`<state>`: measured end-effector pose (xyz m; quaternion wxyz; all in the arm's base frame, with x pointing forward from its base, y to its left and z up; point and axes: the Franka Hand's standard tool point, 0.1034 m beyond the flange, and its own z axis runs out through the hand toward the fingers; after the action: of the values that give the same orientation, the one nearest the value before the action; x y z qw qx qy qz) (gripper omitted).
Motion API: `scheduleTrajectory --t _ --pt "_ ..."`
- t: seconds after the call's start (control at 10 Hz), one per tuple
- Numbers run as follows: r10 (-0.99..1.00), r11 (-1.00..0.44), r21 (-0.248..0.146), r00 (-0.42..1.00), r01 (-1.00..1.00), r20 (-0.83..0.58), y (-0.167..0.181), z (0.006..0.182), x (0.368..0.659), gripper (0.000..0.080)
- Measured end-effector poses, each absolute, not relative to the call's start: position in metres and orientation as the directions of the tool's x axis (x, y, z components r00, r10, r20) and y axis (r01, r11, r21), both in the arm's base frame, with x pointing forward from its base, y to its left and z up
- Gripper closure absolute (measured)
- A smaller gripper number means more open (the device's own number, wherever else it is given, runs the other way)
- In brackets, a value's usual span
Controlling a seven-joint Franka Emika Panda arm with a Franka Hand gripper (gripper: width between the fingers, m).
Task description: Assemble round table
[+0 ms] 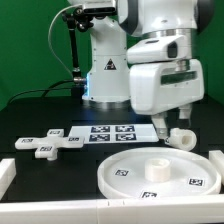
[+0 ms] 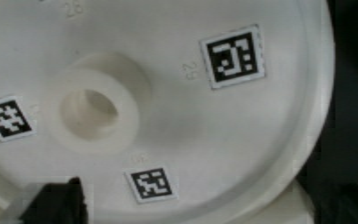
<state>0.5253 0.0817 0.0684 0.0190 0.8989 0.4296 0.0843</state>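
**Round disc** [image 1: 160, 172]: lying flat on the black table [image 1: 40, 118], with its central hub [image 2: 91, 108] facing up and three tags showing in the wrist view.

**Short cylinder leg** [image 1: 183, 137]: lying on its side just beyond the disc's far rim.

**Cross-shaped piece** [image 1: 45, 146]: lying well apart from the disc, toward the exterior view's left.

**Marker board** [image 1: 110, 133]: lying behind the disc.

**Gripper** [image 1: 172, 124]: hanging over the disc's far rim, jaws spread and clasping nothing. One dark fingertip [image 2: 57, 200] is showing above the disc.
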Motion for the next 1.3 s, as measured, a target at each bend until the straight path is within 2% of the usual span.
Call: scheduleTrajectory --t 0.3,0.5,0.6,0.8,1.0,1.3 --pt "0.76 -0.649 0.101 0.636 0.754 0.137 0.08 0.067 0.525 0.015" --pt "0.633 -0.773 0.07 0.757 0.631 0.16 0.081 0.067 0.524 0.015" --pt "0.494 -0.868 0.037 0.851 0.496 0.177 0.082 0.066 0.517 0.015" --pt "0.288 -0.956 -0.017 0.943 0.294 0.166 0.095 0.063 0.504 0.015" --pt "0.27 -0.96 -0.026 0.95 0.277 0.159 0.109 0.056 0.49 0.015" --pt "0.274 -0.959 -0.027 0.951 0.28 0.144 0.109 0.054 0.488 0.015"
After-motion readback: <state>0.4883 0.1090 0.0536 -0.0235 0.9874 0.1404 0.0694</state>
